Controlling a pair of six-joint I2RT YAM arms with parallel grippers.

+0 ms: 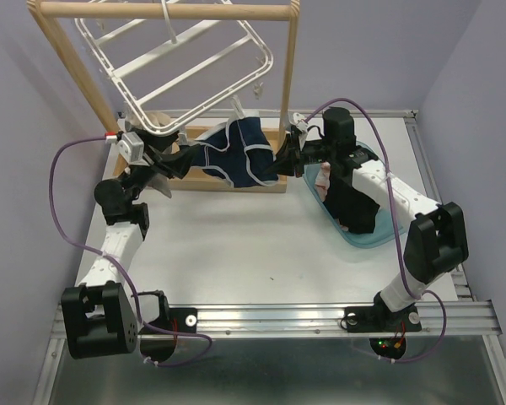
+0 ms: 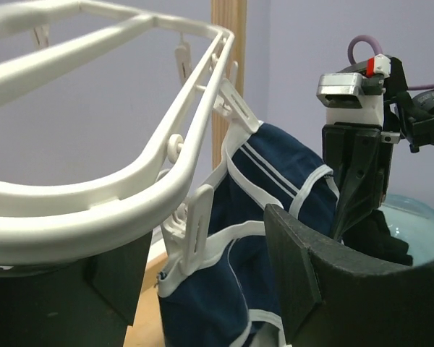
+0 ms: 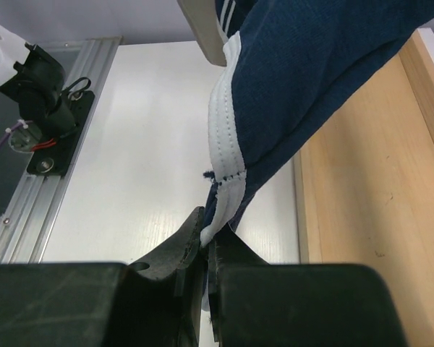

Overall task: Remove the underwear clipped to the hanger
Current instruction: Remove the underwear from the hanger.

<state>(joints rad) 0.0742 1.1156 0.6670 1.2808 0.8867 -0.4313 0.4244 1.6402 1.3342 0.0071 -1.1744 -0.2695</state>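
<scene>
Navy underwear with white trim hangs stretched under the tilted white hanger. In the left wrist view a white clip on the hanger's rim pinches the waistband of the underwear. My left gripper is open, and its two dark fingers stand either side of that clip without touching it. My right gripper is shut on the underwear's white-trimmed right edge, and the navy cloth runs up taut from its jaws.
The hanger hangs from a wooden rail stand, whose base board lies under the underwear. A blue bin with pink and black cloth pieces sits at the right, under my right arm. A metal rail edges the table.
</scene>
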